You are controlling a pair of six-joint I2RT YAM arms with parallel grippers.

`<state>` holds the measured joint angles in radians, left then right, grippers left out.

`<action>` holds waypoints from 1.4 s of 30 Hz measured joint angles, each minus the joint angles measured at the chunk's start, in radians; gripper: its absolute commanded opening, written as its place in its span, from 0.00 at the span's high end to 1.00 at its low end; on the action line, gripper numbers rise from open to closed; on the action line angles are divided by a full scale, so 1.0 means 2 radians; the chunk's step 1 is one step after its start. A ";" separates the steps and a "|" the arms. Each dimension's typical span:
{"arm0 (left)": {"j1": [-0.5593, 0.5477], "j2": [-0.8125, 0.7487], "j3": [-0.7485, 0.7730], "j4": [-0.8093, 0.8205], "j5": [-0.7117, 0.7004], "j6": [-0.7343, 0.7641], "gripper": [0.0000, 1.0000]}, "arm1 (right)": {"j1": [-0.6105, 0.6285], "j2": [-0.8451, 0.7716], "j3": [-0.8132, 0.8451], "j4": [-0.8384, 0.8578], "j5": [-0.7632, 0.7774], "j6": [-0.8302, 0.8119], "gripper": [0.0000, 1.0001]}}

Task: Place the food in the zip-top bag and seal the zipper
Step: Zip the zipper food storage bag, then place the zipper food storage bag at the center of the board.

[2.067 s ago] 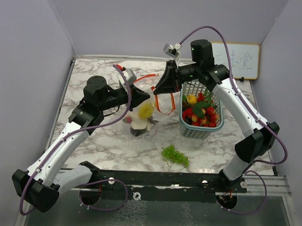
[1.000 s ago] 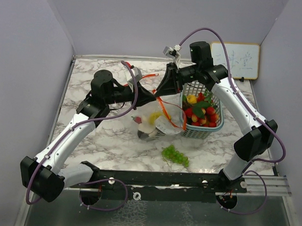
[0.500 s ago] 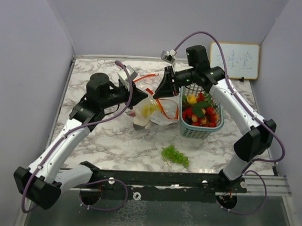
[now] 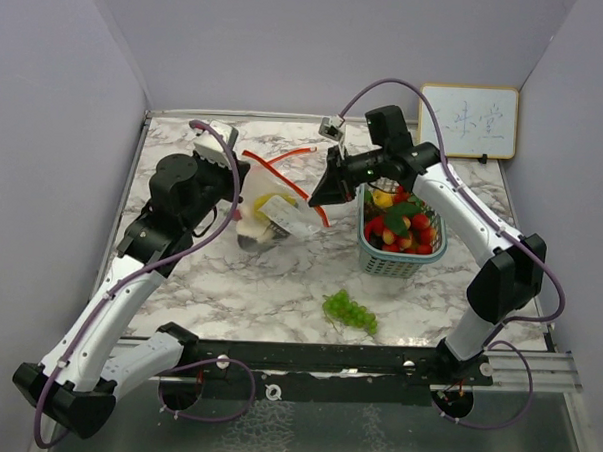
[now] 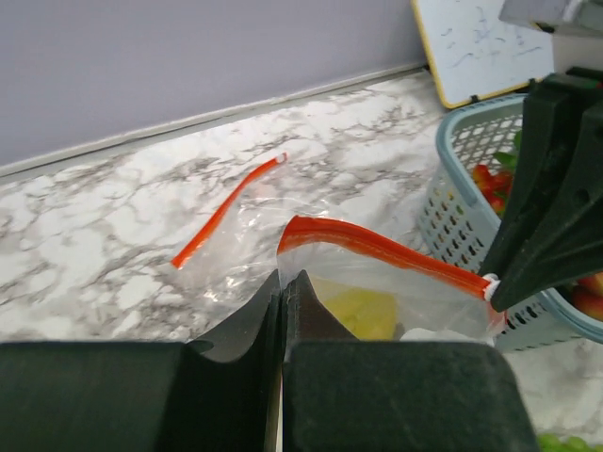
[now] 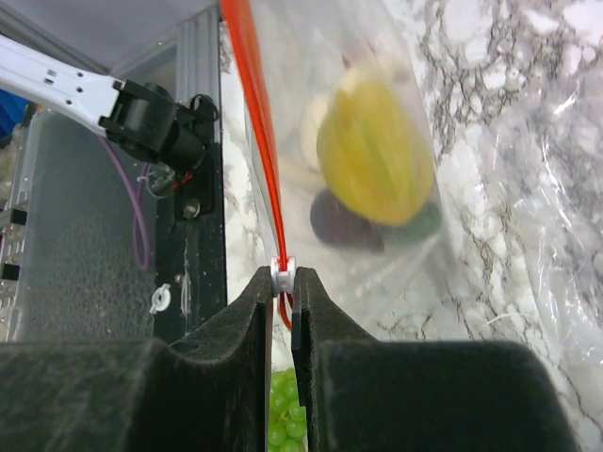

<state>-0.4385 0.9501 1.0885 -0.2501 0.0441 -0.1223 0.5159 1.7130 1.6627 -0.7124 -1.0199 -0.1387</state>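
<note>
Leftward moved, the zip-top bag (image 5: 424, 297) is clenched by left gripper (image 5: 283, 282), its zipper (image 5: 377, 247) by right gripper (image 6: 282, 282).

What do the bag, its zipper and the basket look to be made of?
Zip-top bag: thin clear plastic film, glossy; it crinkles and yellow food shows through. Zipper: opaque orange-red plastic strip, smooth, probably stiffer. Basket: teal moulded plastic by its look, open mesh wall.
</note>
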 measured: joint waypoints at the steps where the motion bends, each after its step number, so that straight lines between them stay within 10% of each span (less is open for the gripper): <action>1: 0.000 -0.004 0.001 -0.004 -0.016 0.003 1.00 | 0.000 0.000 -0.007 0.000 0.005 -0.001 0.92; 13: 0.004 -0.009 0.014 -0.020 -0.125 0.027 1.00 | 0.000 0.000 -0.052 0.008 0.094 0.000 0.89; 19: 0.007 -0.014 0.014 -0.016 -0.151 0.029 1.00 | -0.001 0.000 -0.047 -0.001 0.130 0.006 0.01; 31: 0.012 -0.027 0.004 0.021 -0.264 0.031 0.98 | -0.006 0.063 0.134 0.031 0.219 0.144 0.01; 39: 0.015 -0.049 -0.089 0.034 -0.317 -0.023 0.10 | -0.006 0.218 0.208 0.012 0.307 0.197 0.01; 42: 0.019 -0.048 -0.097 0.027 -0.325 -0.031 0.01 | -0.006 0.261 0.233 -0.009 0.337 0.211 0.01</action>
<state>-0.4000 0.8532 0.8951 -0.1967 -0.6067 -0.1833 0.5049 2.2356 2.1281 -0.7307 -0.3462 0.2832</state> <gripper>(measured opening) 0.923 0.993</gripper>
